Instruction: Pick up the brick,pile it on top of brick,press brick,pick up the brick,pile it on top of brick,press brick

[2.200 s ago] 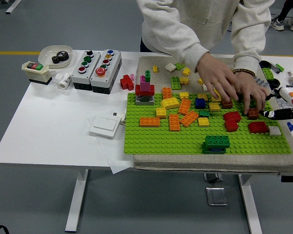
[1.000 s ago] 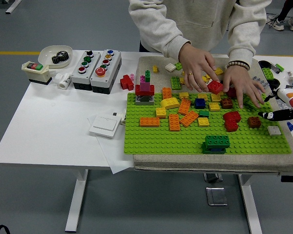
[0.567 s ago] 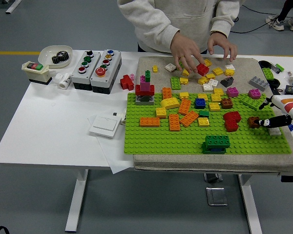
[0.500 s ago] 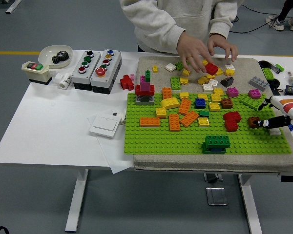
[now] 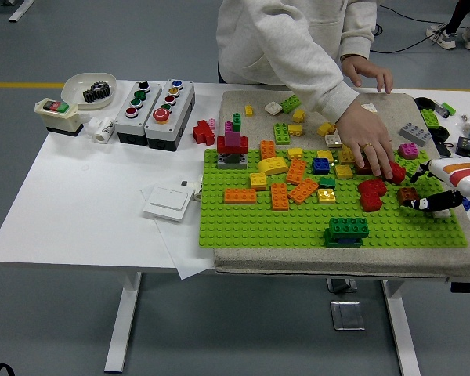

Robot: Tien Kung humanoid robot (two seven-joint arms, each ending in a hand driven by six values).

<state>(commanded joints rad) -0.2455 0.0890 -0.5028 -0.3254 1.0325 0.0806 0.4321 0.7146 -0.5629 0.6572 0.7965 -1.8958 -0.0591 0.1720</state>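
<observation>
My right hand (image 5: 432, 203), black fingers curled, reaches in at the green baseplate's (image 5: 258, 227) right edge, touching a small brown brick (image 5: 407, 194); whether it grips I cannot tell. A person's hand (image 5: 366, 143) presses down among red bricks (image 5: 371, 193) nearby.

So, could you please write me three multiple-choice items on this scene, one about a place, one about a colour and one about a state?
1. Where does the dark green brick stack stand?
A. near edge of the green baseplate
B. in the white bowl
C. on the floor

2. What colour is the big button on the right-hand control box?
A. blue
B. red
C. white

3. What is the person's hand doing?
A. resting palm down over bricks on the baseplate
B. pressing the wall switch
C. lifting the bowl

Answers: 1 A, it sits at the plate's near side; 2 B, the large button is red; 3 A, the fingers lie spread over bricks.
</observation>
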